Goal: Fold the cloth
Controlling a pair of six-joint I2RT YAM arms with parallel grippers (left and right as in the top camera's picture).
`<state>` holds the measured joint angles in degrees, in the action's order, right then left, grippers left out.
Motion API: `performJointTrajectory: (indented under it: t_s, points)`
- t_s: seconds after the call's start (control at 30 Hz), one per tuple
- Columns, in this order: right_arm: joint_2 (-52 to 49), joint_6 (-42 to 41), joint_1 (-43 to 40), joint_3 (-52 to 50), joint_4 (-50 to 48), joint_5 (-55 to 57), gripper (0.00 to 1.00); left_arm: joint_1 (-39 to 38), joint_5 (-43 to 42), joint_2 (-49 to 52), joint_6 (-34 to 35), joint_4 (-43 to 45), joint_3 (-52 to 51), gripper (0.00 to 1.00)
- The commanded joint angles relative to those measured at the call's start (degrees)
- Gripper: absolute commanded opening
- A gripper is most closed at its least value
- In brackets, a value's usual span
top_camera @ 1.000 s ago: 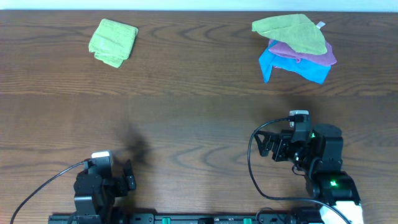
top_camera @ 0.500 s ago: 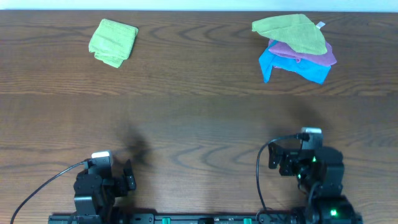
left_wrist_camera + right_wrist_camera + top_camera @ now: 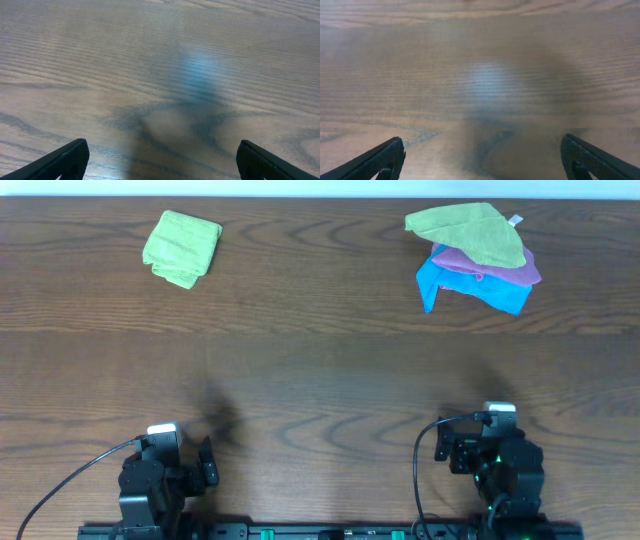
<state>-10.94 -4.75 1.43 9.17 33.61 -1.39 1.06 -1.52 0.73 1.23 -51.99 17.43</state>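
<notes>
The lime-green cloth lies folded into a small thick bundle at the far left of the table, in the overhead view only. My left gripper rests at the near left edge, far from it, open and empty; the left wrist view shows only bare wood between its fingers. My right gripper sits at the near right edge, open and empty; the right wrist view also shows only bare wood.
At the far right a second green cloth lies on top of a purple cloth and a bright blue cloth. The brown wooden table spans the view.
My right arm has drawn back toward the near edge of the table. The left arm and all the cloths have not moved.
</notes>
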Motion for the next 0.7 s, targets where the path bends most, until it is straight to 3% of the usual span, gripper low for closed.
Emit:
performJointTrajectory:
  t_s: [0.0,0.33,0.67]
  points:
    - [2.7,1.2,-0.2,-0.5,0.2,1.0,0.99,0.0,0.6,-0.5,-1.5,-3.7,-0.6,0.95]
    - [10.8,1.2,-0.2,-0.5,0.5,0.9,0.99,0.0,0.6,-0.5,-1.5,-3.7,-0.6,0.95]
    - [10.6,1.2,-0.2,-0.5,0.4,0.9,0.99,0.0,0.6,-0.5,-1.5,-3.7,-0.6,0.95]
